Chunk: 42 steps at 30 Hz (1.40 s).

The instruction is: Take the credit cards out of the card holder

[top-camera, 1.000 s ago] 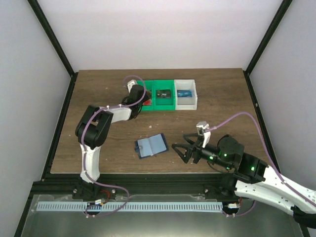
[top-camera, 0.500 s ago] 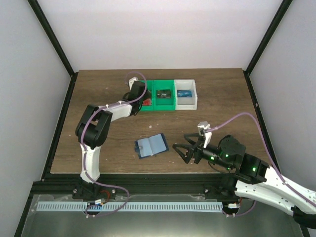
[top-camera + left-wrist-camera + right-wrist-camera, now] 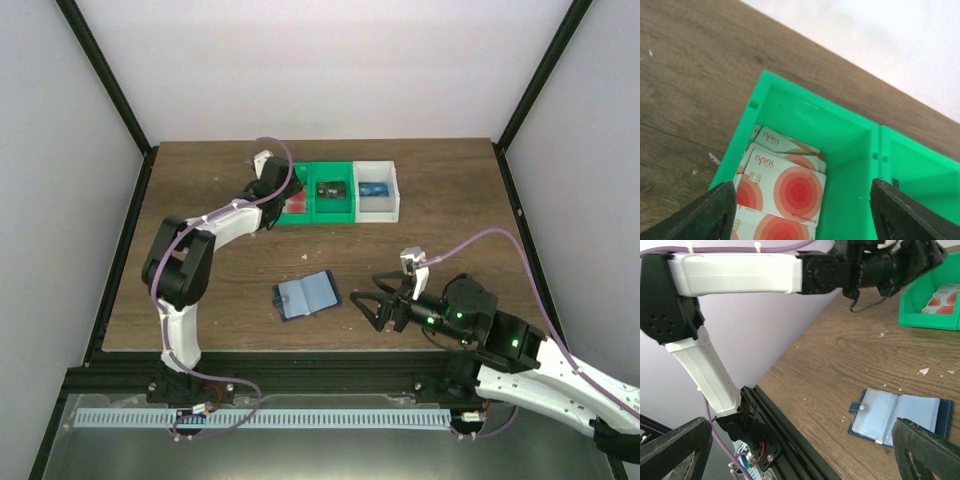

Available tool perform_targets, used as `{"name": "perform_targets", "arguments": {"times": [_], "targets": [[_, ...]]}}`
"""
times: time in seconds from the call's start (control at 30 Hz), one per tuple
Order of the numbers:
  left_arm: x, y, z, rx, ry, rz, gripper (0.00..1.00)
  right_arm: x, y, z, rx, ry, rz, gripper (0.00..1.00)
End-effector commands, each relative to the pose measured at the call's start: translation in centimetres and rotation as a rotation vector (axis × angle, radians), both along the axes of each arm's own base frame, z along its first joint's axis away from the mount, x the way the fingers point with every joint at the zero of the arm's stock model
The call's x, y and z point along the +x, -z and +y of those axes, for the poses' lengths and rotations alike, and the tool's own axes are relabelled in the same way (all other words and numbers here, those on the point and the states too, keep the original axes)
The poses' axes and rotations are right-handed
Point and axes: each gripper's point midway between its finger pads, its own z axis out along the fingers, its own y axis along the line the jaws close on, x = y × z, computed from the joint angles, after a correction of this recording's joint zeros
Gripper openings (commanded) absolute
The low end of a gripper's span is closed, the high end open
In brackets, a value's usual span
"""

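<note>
The left arm (image 3: 225, 222) stretches far across the brown desk (image 3: 200, 190) to the back row of bins. The left tool (image 3: 802, 210) is spread wide and empty over the left green bin (image 3: 790, 105). The right arm (image 3: 520, 345) is held high by the near edge, and the right tool (image 3: 365, 305) gapes wide, holding nothing. It is just right of the card holder (image 3: 307, 295), which lies open mid-desk with bare wood all round. Red-and-white credit cards (image 3: 785, 187) are stacked in the left green bin. A dark card (image 3: 331, 188) lies in the middle green bin (image 3: 333, 215), and a blue card (image 3: 374, 188) in the white bin (image 3: 380, 210).
</note>
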Motion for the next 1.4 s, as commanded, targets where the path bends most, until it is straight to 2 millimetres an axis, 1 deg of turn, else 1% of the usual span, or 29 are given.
{"name": "perform_targets", "arguments": {"times": [0.0,0.03,0.13,0.23,0.37,0.47,0.57,0.67,0.77,0.87,1.0,1.07,1.13,1.37], "targets": [[-1.0,-4.9,0.6,-0.006,0.009,-0.053,0.90,0.5,-1.2,-0.6,0.013,0.043,0.017,1.00],[-1.5,-5.6,0.7,-0.006,0.017,-0.055,0.99,0.8,-1.0,-0.8,0.008,0.067,0.032,1.00],[-3.4,-7.4,0.5,0.005,0.095,-0.054,1.00,1.9,-0.1,-1.6,-0.019,0.162,0.106,1.00],[-6.1,-9.4,0.8,0.025,0.159,-0.053,1.00,3.1,0.7,-2.4,-0.088,0.251,0.138,1.00],[-11.0,-11.8,0.5,0.000,0.316,-0.071,1.00,4.3,0.0,-3.5,-0.117,0.351,0.144,1.00],[-15.1,-13.1,0.4,-0.038,0.420,-0.097,1.00,4.4,-0.8,-3.6,-0.076,0.369,0.161,1.00],[-19.4,-15.5,0.3,-0.111,0.528,-0.176,1.00,4.5,-1.4,-3.6,-0.028,0.367,0.155,1.00],[-23.3,-17.7,0.9,-0.170,0.581,-0.258,1.00,4.5,-1.7,-3.5,-0.013,0.366,0.139,1.00],[-26.3,-19.2,2.0,-0.197,0.602,-0.314,1.00,4.8,-1.8,-3.8,-0.034,0.384,0.114,1.00],[-28.7,-19.8,2.6,-0.220,0.628,-0.342,1.00,5.3,-1.7,-4.6,-0.054,0.435,0.111,1.00],[-30.9,-19.1,2.6,-0.266,0.678,-0.324,1.00,5.6,-1.2,-5.7,-0.073,0.495,0.131,1.00],[-31.7,-18.6,2.4,-0.302,0.698,-0.313,1.00,5.6,-1.1,-6.1,-0.057,0.508,0.139,1.00],[-32.6,-18.4,2.5,-0.335,0.707,-0.316,1.00,5.4,-1.2,-6.3,-0.028,0.506,0.149,1.00],[-34.1,-18.9,3.7,-0.346,0.686,-0.391,1.00,5.0,-0.4,-6.2,-0.005,0.488,0.182,1.00]]}}
